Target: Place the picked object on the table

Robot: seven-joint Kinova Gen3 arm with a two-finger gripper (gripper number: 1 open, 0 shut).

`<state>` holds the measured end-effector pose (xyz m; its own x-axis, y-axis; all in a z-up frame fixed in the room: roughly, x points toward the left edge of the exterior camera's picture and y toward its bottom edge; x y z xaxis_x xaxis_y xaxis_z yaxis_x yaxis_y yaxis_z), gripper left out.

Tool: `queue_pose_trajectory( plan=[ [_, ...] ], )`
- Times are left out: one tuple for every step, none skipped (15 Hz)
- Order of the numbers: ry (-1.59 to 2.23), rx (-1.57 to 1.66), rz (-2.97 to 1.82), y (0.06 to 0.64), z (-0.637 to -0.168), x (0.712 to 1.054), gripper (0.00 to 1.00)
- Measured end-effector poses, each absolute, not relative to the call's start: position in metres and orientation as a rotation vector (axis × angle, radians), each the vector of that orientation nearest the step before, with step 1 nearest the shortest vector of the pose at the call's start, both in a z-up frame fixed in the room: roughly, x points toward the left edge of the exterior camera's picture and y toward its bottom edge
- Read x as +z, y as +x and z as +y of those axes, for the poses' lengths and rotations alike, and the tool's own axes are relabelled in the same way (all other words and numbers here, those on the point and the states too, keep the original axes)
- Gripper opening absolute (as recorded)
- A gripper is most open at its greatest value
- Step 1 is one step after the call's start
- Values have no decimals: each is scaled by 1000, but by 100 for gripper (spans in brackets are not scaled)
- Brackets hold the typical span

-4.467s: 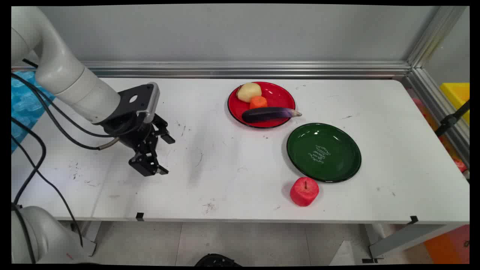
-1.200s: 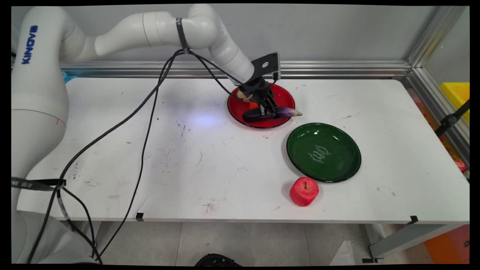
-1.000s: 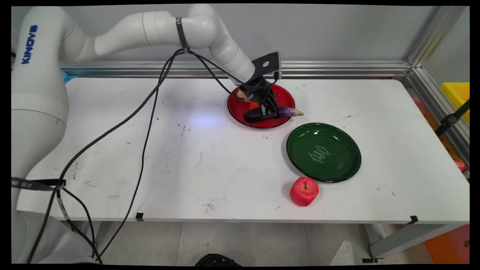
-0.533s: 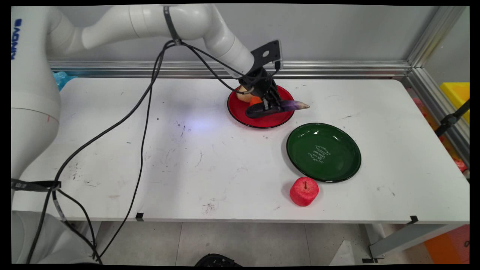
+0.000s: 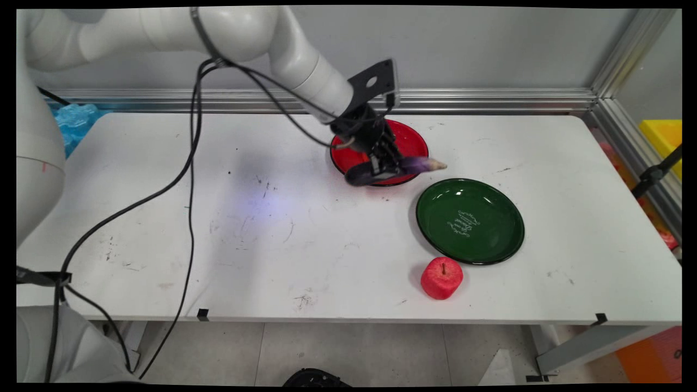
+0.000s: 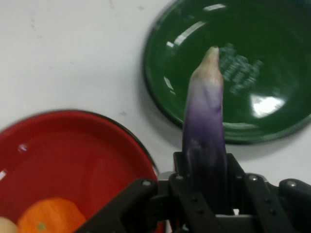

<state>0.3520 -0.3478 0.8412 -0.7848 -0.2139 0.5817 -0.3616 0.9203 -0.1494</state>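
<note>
While the gripper (image 5: 385, 164) was clamped across an eggplant's (image 5: 395, 167) middle above the red plate's (image 5: 409, 142) near rim, its long axis pointed, pale tip first, toward the nearby green plate (image 6: 272, 121).

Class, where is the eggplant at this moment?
The eggplant is clamped in the tool, lifted over the red plate's near edge in the main view, its pale tip pointing toward the green plate.

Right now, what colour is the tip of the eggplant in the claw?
Pale cream, fading into purple; the eggplant shows best in the hand view.
</note>
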Motion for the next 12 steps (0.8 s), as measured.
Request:
queue_pose_trajectory(
  plan=[
    [411, 338, -2501, 354, -338, 840, 0],
    [410, 336, -2505, 356, -331, 839, 0],
    [414, 333, -2511, 360, -319, 835, 0],
    [416, 333, -2515, 363, -309, 831, 0],
    [416, 333, -2518, 365, -302, 827, 0],
    [417, 335, -2519, 367, -295, 822, 0],
    [418, 337, -2520, 369, -290, 819, 0],
    [419, 337, -2522, 370, -286, 815, 0],
    [422, 340, -2523, 372, -282, 809, 0],
    [424, 341, -2524, 374, -278, 805, 0],
    [425, 343, -2526, 375, -276, 800, 0],
    [424, 345, -2527, 377, -274, 795, 0]
  ],
)
